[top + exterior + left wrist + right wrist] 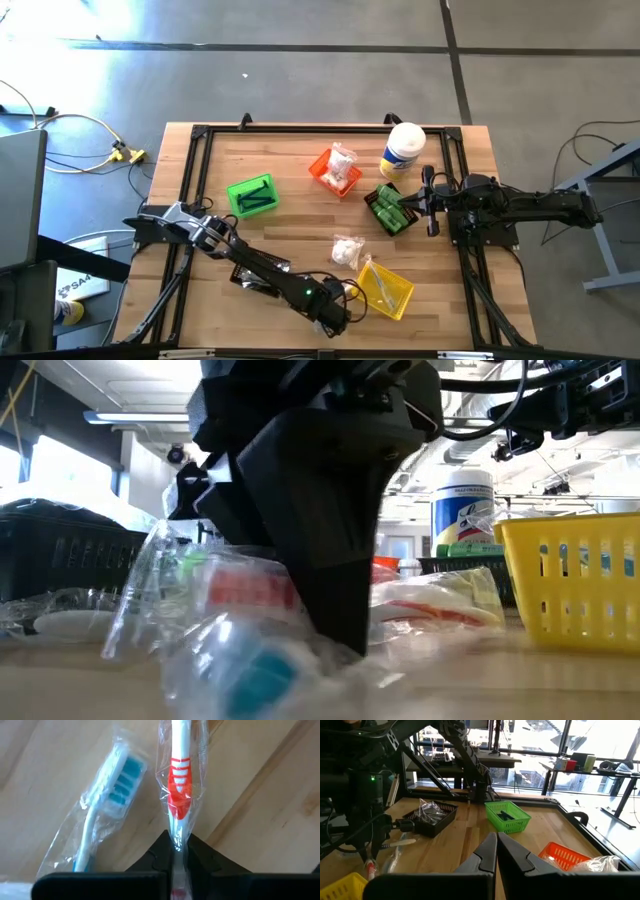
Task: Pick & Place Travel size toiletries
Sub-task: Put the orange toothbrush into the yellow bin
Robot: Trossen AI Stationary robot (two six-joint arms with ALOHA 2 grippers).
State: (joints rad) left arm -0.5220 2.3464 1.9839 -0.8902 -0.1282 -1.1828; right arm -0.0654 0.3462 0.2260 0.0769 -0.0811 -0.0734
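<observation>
Nearest the lens at table height is the left gripper (335, 630), its dark fingers down on the wood at the near edge of the table (300, 235), set among clear-wrapped toothbrushes. Its wrist view shows the jaws drawn narrow on the handle of the red-and-white toothbrush (180, 795), wrapper and all; the brush's long axis runs straight out ahead of the fingers, head end farthest from them. A blue-and-white toothbrush (112, 795) lies just beside the fingers, angled off from the held one and apart from it, not gripped. The yellow bin (386, 288) sits near this gripper, on the side toward the other arm, making the left arm by far the nearer one for any placing there. The right gripper (496, 851) hangs clear of the wood with fingers pressed together on nothing, beside the black bin (388, 210), well apart from the brushes. Judgement: grasp made, lift pending; the wrapper could slip.
</observation>
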